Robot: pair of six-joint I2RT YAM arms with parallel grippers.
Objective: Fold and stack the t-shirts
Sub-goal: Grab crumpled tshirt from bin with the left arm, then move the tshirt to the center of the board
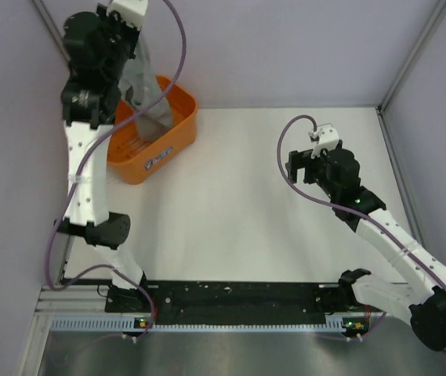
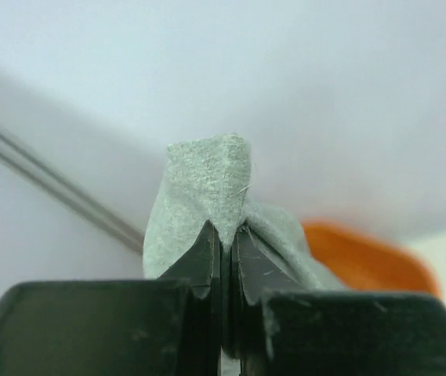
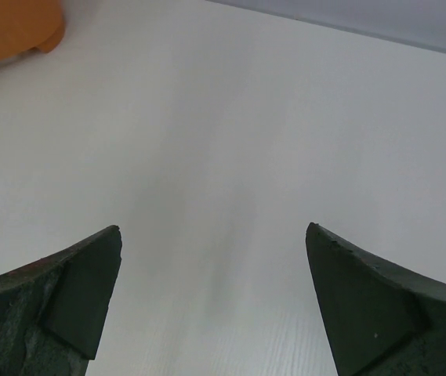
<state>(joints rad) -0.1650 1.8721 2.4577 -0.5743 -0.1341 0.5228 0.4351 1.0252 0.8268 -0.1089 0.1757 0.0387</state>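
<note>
The left fingers (image 2: 207, 251) are closed tight on a bunched fold of the grey t-shirt (image 2: 203, 184), which pokes up between their tips. From above, the left arm (image 1: 89, 86) is raised high over the orange basket (image 1: 177, 129) at the far left of the tabletop (image 1: 246, 219). The t-shirt (image 1: 148, 98) hangs from it in a narrow strip, its lower end inside the basket. The arm covers the pinch point in that view, and much of the cloth is hidden behind the arm and the basket wall. So its shape, sleeves and neck cannot be made out.

The right fingers (image 3: 81, 290) stand wide apart over bare tabletop, holding nothing. Only their tips show, and a corner of the basket (image 3: 11, 27) is cut off at the upper left.
</note>
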